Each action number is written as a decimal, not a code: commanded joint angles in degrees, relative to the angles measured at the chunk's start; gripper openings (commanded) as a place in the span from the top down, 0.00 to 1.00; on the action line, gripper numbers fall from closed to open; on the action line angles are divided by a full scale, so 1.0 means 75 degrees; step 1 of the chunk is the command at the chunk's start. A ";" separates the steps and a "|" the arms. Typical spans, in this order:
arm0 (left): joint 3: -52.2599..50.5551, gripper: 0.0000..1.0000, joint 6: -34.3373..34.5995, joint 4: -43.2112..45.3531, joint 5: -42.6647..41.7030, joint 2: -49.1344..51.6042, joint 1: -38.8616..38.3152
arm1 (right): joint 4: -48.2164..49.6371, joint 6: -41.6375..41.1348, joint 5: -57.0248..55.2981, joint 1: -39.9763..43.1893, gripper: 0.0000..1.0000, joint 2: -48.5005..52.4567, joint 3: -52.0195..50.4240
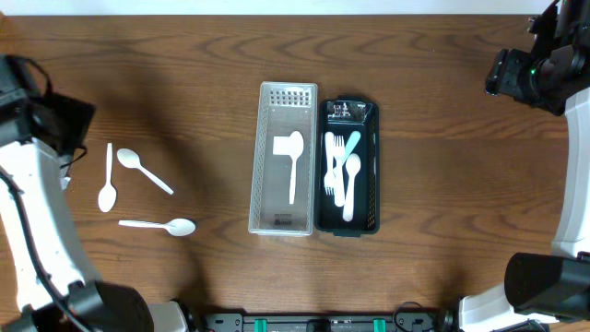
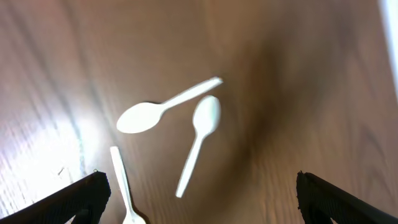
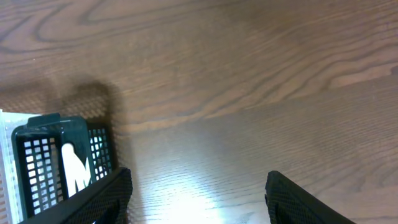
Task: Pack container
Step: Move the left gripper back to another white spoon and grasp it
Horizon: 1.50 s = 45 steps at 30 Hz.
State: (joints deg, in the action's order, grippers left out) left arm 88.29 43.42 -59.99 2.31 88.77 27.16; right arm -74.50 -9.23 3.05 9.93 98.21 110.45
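A wooden table (image 1: pixel 184 74) holds two baskets side by side at its centre, their long walls touching or nearly so. The white basket (image 1: pixel 265 159) carries a single white spoon. The dark green basket (image 1: pixel 372 166), on the right arm's side, holds a white fork (image 1: pixel 330 171), a white spoon (image 1: pixel 351 171) and a teal-handled piece (image 1: pixel 350 142) lying together.

Well apart from both baskets, on the left arm's side, three loose white spoons lie on the bare wood: a straight spoon (image 1: pixel 107 196) nearest the arm, a slanted spoon (image 1: pixel 128 159) just beside it, and a crosswise spoon (image 1: pixel 182 226) nearer the front edge.

The left gripper (image 2: pixel 202 186) hangs above these spoons with its jaws spread wide and nothing between them; its camera blurs the cutlery below.

The right gripper (image 3: pixel 199 180) sits off toward the far right corner of the table, jaws likewise apart and empty over bare wood, with only one end of the dark green basket at the left edge of its view.
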 commanded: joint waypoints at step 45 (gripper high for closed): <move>-0.0093 0.21 -0.9614 0.0848 -0.0224 0.4785 0.0542 | 0.0012 -0.0195 0.0026 -0.0017 0.27 0.0050 -0.0055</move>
State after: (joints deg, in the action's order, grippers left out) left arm 87.81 -27.70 -53.60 0.73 123.02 31.07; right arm -74.35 -10.04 3.05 9.93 98.21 110.45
